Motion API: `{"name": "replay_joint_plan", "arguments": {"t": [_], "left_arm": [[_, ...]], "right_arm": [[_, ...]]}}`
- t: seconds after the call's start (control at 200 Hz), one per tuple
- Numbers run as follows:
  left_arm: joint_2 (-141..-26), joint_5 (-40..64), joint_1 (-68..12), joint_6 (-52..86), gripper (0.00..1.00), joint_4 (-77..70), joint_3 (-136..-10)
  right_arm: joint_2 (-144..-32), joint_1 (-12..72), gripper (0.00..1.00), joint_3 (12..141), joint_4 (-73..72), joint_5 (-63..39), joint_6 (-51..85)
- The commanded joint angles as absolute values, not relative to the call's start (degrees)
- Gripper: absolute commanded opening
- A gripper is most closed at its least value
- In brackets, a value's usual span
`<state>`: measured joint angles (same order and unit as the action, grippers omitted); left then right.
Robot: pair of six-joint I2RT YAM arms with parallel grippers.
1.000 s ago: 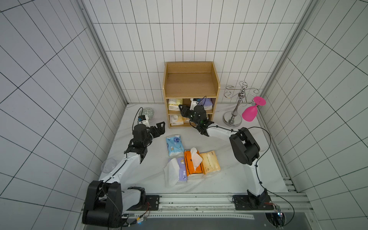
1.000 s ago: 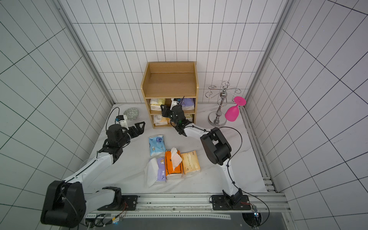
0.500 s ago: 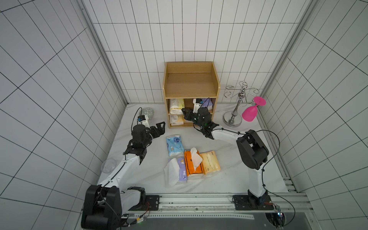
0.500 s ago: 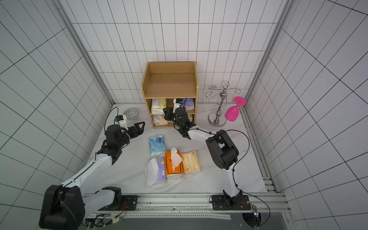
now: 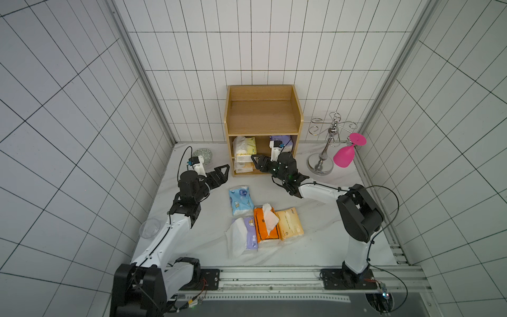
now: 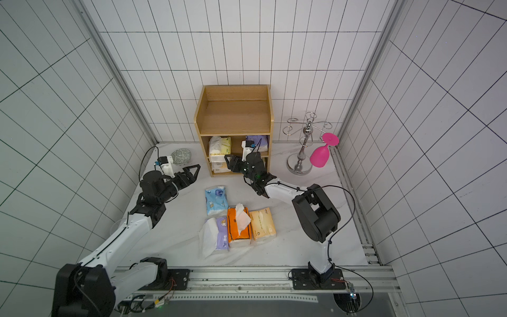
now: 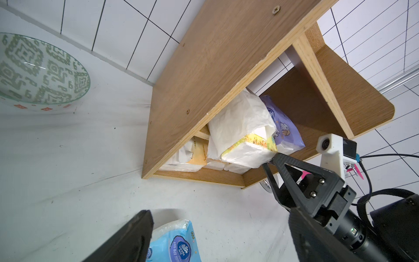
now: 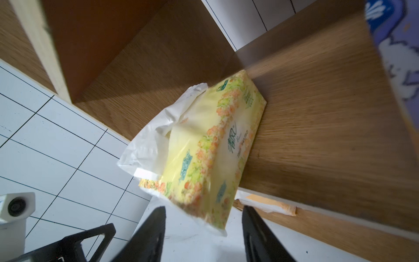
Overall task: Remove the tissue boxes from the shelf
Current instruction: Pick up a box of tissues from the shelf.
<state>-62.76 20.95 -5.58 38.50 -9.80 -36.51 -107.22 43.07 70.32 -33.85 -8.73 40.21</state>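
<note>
Tabletop scene with a three-tier wooden shelf (image 5: 263, 118) standing at the rear of the white table (image 5: 315, 247). The top tier is bare. The middle tier holds a pale yellow tissue pack (image 5: 245, 145) at the end nearer the left arm, its front end jutting past the shelf edge with white tissue spilling from it, and a purple tissue pack (image 5: 285, 141) at the opposite end. Peach and pale packs (image 5: 242, 166) lie stacked in the bottom tier. In front of the shelf, four packs rest on the table: a light blue pack (image 5: 241, 200), an orange pack (image 5: 264, 225) with a tissue pulled up, a peach pack (image 5: 289, 226) and a second purple pack (image 5: 248, 233), the last three side by side. The right gripper (image 5: 259, 164) is level with the middle tier; the right wrist view shows its fingers (image 8: 152, 231) parted just short of the yellow pack (image 8: 204, 147), jaws gripping nothing. The left gripper (image 5: 220, 175) hovers beside the shelf's lower corner, jaws wide and empty. A silver stand (image 5: 326, 153) carrying a pink glass (image 5: 344, 156) and a patterned bowl (image 5: 203, 155) flank the shelf.
</note>
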Motion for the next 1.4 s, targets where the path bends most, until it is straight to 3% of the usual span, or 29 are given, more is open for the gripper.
{"name": "replay_joint_plan", "arguments": {"t": [0.0,0.245,0.66,0.755,0.895,1.079,1.394], "left_arm": [[-63.2,22.9,-5.9,39.3,0.97,-11.8,-38.1],[-63.5,23.6,-6.1,38.4,0.97,-11.6,-37.9],[-63.5,24.3,-6.2,36.1,0.97,-9.8,-37.7],[-63.5,24.5,-6.1,36.0,0.97,-9.5,-37.8],[-62.4,24.1,-6.1,35.5,0.97,-8.0,-37.9],[-58.3,21.0,-6.0,34.7,0.97,-4.4,-37.5],[-49.0,16.4,-6.0,35.3,0.98,1.0,-35.6]], "right_arm": [[-104.1,42.5,0.66,69.4,-32.9,-8.8,38.3],[-106.3,42.3,0.72,74.1,-30.5,-10.0,36.8],[-113.0,42.8,0.71,79.3,-33.7,-11.9,39.6],[-113.3,43.2,0.63,79.6,-33.3,-11.3,39.4],[-112.1,43.7,0.28,78.2,-33.1,-10.8,39.1],[-108.0,44.3,0.01,75.0,-31.6,-11.0,38.0],[-97.1,47.3,0.00,64.2,-24.4,-8.8,34.5]]}}
